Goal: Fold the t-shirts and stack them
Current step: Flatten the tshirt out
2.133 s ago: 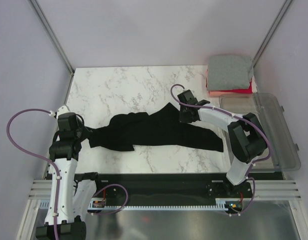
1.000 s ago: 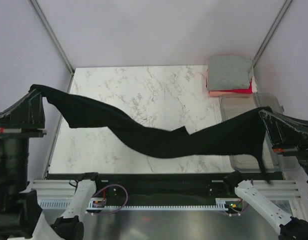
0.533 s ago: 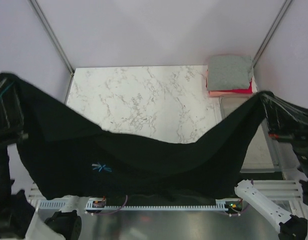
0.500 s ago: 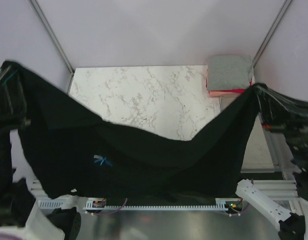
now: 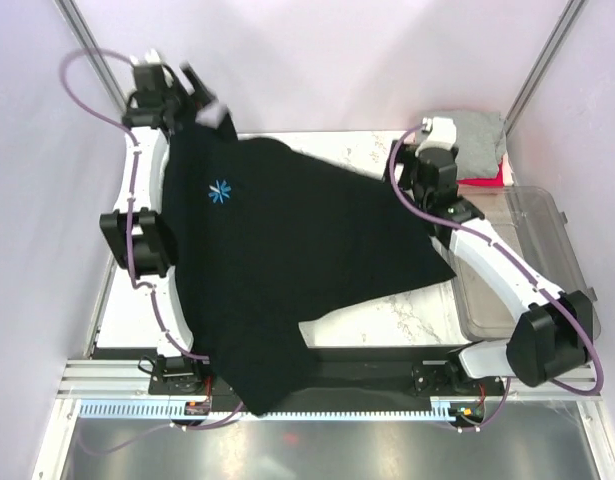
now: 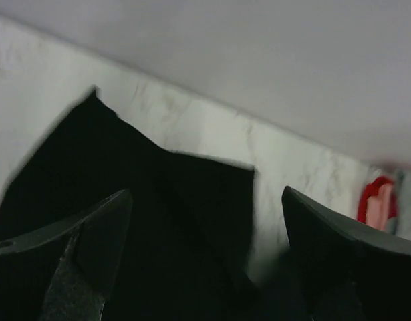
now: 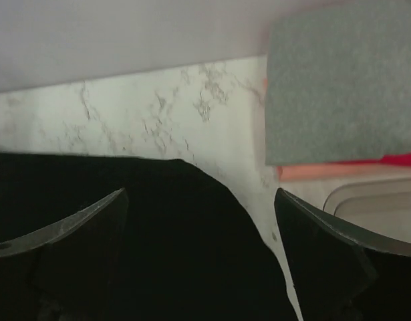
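A black cloth t-shirt lies opened out on a white marble-patterned table. It sits askew. Its long axis runs from the far left corner down to the near edge, where its lower end hangs off the tabletop in front of the arm bases. A small blue star-shaped print shows near the far left end. A broad flap of the shirt spreads rightward to a point near the clear plastic bin.

The left gripper is at the far left corner, above the shirt's far end. Its dark fingers are spread wide, with nothing between them and the cloth lying below. The right gripper is at the far right, over the shirt's far right edge. Its fingers are also spread wide and empty.

Just beside the right gripper, in the far right corner, a folded heather-grey t-shirt rests on top of a folded red-pink t-shirt.

The fold has not begun, and the shirt probably needs squaring first. Both grippers are at the far end, while the overhanging end lies toward the bases, well apart from either. The left arm runs along the shirt's long side and is nearer that hanging end. The right arm is nearer the rightward flap and the stack.
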`<state>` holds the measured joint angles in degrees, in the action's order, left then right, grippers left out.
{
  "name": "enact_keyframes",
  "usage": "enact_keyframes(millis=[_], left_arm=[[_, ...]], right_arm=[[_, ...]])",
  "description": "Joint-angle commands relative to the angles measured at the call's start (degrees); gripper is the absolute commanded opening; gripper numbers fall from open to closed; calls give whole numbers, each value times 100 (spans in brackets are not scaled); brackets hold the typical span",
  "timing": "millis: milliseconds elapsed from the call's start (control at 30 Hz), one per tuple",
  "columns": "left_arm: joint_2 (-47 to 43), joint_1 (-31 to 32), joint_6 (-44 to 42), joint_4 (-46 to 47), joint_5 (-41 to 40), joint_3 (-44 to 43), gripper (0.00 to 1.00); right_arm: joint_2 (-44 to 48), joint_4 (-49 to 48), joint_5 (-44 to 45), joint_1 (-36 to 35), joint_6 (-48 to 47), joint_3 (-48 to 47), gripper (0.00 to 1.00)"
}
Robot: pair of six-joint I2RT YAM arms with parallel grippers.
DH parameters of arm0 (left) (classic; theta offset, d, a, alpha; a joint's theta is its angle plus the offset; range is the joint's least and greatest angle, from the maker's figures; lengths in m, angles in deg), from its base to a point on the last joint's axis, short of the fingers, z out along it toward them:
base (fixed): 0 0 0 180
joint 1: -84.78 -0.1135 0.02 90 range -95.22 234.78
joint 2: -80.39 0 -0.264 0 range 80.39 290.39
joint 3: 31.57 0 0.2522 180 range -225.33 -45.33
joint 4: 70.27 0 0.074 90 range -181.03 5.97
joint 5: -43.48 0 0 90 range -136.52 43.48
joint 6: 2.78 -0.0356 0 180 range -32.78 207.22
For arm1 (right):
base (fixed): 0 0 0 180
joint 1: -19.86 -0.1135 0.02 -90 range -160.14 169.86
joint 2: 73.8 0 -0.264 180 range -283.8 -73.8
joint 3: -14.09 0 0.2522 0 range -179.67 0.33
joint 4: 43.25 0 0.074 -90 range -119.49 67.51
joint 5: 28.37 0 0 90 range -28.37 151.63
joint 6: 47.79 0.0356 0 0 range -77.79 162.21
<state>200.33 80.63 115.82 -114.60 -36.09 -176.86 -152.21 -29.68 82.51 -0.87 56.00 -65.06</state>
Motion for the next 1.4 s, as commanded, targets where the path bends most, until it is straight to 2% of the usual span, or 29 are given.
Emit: enact_keyframes(millis=[0, 67, 167, 333, 467, 567, 667, 767, 800, 933, 1100, 1233, 1367], left_arm=[[-987, 27, -65, -260, 275, 954, 100], [-1314, 36, -135, -20, 74, 2010, 100], [-1999, 36, -276, 174, -32, 2796, 100], [-3413, 45, -74, 200, -235, 4782, 98], [-4844, 89, 31, 165, -673, 6704, 97], [-5374, 106, 329, 191, -570, 7707, 95], [-5499, 343, 585, 270, -708, 8333, 94], [-5368, 783, 761, 297, -937, 8529, 94], [-5176, 818, 787, 297, -999, 8529, 95], [-4439, 723, 675, 533, -1386, 8337, 97], [-2988, 423, 287, 552, -1378, 7222, 97], [-1985, 160, 418, 411, -1465, 6378, 97], [-887, 142, 331, 0, -1562, 5141, 96]], right_arm=[[880, -1177, -110, -45, 449, 376, 98], [941, -1168, -478, -45, 555, 693, 98], [1030, -1255, -936, -63, 845, 1193, 98], [794, -1081, -1262, -115, 1328, 1774, 98], [398, -632, -1157, -124, 1645, 1775, 98], [-76, -439, -1279, -124, 1715, 1521, 98], [-788, -114, -1385, -115, 1681, 941, 98], [-1728, 562, -1341, -98, 1479, 37, 98], [-2200, 825, -1367, -46, 1435, -418, 98], [-3065, 1073, -1675, 201, 1329, -1036, 98], [-3391, 1100, -1947, 552, 1399, -697, 98], [-3392, 1047, -2316, 754, 1566, -370, 98], [-3304, 1283, -2712, 904, 1715, -264, 98]])
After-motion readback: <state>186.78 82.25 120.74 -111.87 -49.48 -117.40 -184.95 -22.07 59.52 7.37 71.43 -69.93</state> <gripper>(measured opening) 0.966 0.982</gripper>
